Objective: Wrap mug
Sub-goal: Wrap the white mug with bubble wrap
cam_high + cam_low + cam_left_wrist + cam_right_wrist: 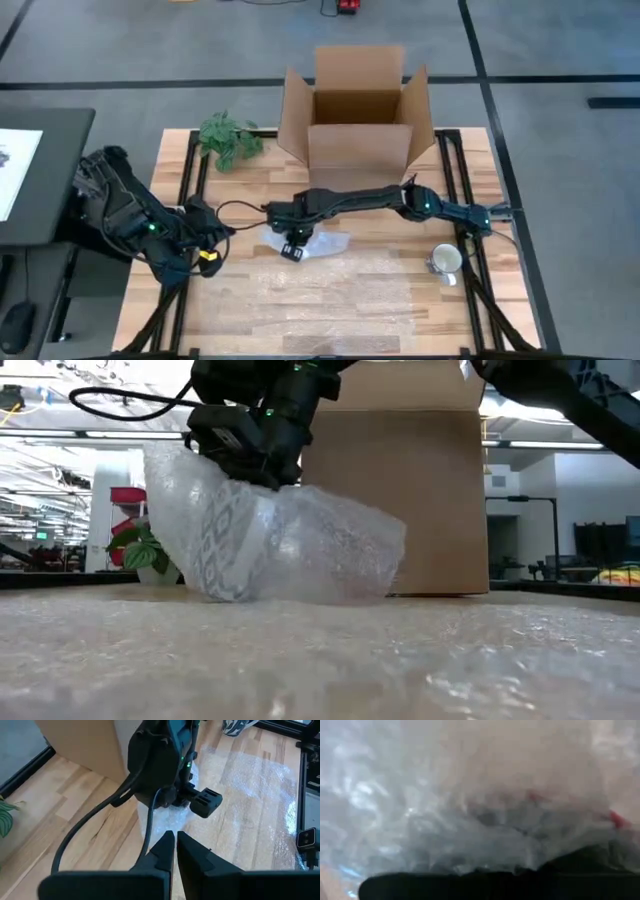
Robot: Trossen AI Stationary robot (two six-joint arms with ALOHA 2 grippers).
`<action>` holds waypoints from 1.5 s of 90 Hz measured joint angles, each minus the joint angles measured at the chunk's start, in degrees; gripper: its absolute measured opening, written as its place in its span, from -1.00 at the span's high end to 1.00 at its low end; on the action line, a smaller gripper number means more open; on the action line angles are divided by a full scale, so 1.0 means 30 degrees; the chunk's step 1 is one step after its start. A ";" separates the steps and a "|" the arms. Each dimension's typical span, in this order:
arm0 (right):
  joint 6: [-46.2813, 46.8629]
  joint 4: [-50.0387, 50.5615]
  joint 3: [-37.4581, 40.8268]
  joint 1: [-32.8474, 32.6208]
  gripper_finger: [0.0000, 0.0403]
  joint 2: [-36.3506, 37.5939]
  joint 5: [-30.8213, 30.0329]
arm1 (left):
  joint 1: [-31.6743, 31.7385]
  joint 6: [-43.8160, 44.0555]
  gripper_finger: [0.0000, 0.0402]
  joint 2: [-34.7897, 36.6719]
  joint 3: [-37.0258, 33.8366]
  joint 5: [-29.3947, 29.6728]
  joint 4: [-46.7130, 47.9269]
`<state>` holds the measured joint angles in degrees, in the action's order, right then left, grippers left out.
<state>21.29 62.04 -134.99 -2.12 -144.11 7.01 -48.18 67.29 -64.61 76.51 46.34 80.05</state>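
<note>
A patterned mug [228, 550] lies inside a bundle of clear bubble wrap [300, 545] that rests on the table in front of the cardboard box. My right gripper [292, 243] reaches across from the table's right side and sits on top of the bundle [320, 244], shut on the wrap. In the right wrist view, wrap [470, 795] fills the picture and hides the fingertips. My left gripper [175, 844] is shut and holds nothing. It waits at the table's left [207, 257], pointing toward the bundle. My right gripper holds the bubble wrap at the bundle's upper left part [235, 485], coming down on it from above. The wrap itself hides the fingertips, so the kind of hold and the number of layers cannot be told. The bundle's underside stays on the table.
An open cardboard box [358, 120] stands at the far middle. A potted plant [228, 138] is at the far left. A second mug [445, 260] stands at the right edge. A flat sheet of bubble wrap [330, 295] covers the near middle of the table.
</note>
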 joint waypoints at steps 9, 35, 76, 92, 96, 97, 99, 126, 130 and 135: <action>0.0177 -0.0300 0.0164 0.0008 1.00 0.0631 -0.0090 | 0.0000 0.0000 1.00 -0.0005 0.0000 0.0150 -0.0014; 0.0228 0.0095 0.0032 0.0056 0.96 0.3405 -0.0163 | 0.0000 0.0000 1.00 -0.0005 0.0000 0.0174 -0.0015; -0.2439 0.5440 0.1561 -0.2025 0.08 0.5214 0.0622 | 0.0000 -0.0737 1.00 -0.0094 0.0007 0.0104 -0.1323; -0.2543 0.5553 0.5596 -0.2188 -0.15 0.5185 -0.1055 | 0.0019 -0.0585 1.00 -0.0244 0.0007 -0.1023 -0.1566; -0.2561 0.5260 0.6586 -0.2237 -0.16 0.5185 -0.1687 | 0.0129 -0.0546 1.00 -0.0414 0.0007 -0.1042 -0.1522; -0.2559 0.5145 0.6797 -0.2239 -0.16 0.5185 -0.1797 | 0.0164 -0.0546 1.00 -0.0476 0.0007 -0.1073 -0.1488; -0.2553 0.4821 0.7197 -0.2245 -0.16 0.5185 -0.1952 | 0.0222 -0.0546 1.00 -0.0593 0.0007 -0.1155 -0.1439; -0.1870 0.1651 0.8161 -0.2276 0.30 0.5419 -0.2412 | 0.1241 0.0046 1.00 -0.2429 0.0007 -0.3167 0.0102; -0.1739 0.1528 0.7794 -0.2268 0.46 0.5602 -0.2426 | 0.1497 0.1881 1.00 -0.2778 0.0007 -0.3612 0.1598; -0.1707 0.1497 0.7417 -0.2256 0.67 0.5960 -0.2426 | 0.1778 0.3879 1.00 -0.3271 0.0001 -0.4303 0.3460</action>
<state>16.17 66.53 -112.74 -8.89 -126.23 -0.27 -42.85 78.92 -74.42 76.51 33.43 90.43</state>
